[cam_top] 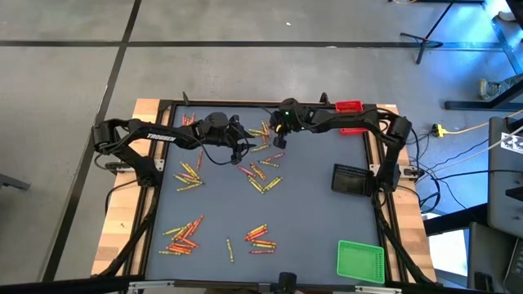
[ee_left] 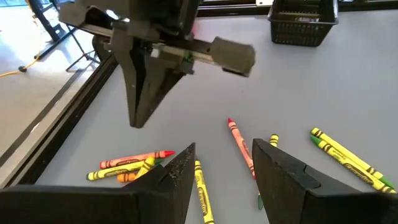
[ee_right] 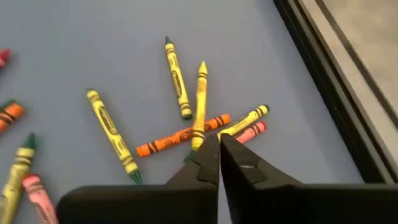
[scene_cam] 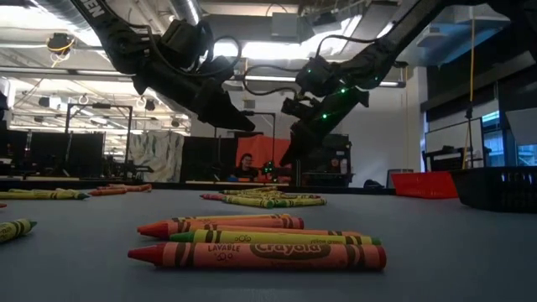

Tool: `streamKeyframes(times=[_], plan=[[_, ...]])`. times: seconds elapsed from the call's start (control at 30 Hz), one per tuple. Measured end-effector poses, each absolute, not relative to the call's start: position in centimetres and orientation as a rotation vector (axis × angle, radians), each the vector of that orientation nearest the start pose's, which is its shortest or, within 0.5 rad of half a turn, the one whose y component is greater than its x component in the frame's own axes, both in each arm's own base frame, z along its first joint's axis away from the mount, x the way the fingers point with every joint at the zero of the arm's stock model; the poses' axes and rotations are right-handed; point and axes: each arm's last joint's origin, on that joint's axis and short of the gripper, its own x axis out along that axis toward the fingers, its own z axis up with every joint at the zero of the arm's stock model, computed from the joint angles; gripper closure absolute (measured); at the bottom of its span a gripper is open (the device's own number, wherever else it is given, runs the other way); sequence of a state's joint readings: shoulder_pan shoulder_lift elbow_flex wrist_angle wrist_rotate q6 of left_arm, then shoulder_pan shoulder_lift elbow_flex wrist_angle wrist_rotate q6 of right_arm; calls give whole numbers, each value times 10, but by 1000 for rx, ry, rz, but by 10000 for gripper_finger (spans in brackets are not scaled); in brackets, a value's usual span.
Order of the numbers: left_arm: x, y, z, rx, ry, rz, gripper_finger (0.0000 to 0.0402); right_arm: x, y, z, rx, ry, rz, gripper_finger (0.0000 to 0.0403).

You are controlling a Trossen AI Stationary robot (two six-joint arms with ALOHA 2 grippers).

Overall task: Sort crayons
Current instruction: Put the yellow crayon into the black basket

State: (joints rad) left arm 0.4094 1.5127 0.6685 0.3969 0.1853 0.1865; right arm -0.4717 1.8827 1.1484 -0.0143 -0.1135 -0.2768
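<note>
Grey tabletop, both arms hovering at the far edge over scattered wax crayons.
Left gripper hangs with fingers apart, empty, a red crayon lying just ahead, its length running away between them. Right gripper sits pinched together on nothing, directly above a crossed heap: one orange, one pink, several yellow sticks. Three plastic trays, red, black, green, wait at right.

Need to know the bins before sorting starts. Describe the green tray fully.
The green tray is a bright green rectangular basket, plastic by its look, with mesh-like walls and floor. It sits flat on the grey table at its near right corner, apart from the crayons. Nothing shows inside it, and nothing touches it but the table. Neither arm is near it.
</note>
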Motion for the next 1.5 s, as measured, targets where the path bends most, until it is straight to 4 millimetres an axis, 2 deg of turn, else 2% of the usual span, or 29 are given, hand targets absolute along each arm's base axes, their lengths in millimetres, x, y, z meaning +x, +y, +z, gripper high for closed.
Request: streamKeyframes(times=[0.3,0.43,0.57,0.83,1.5], plan=[[277,114,183,53,439,181,258,362,-179,155,-20,704,-223,249],[277,113,183,54,439,176,258,368,-183,141,-10,718,-231,220],[278,111,183,55,439,170,258,377,-187,135,-2,754,-231,219],[278,111,183,56,439,170,258,376,-185,139,3,895,-195,239],[278,111,183,55,440,170,258,376,-190,138,-226,899,-100,286]])
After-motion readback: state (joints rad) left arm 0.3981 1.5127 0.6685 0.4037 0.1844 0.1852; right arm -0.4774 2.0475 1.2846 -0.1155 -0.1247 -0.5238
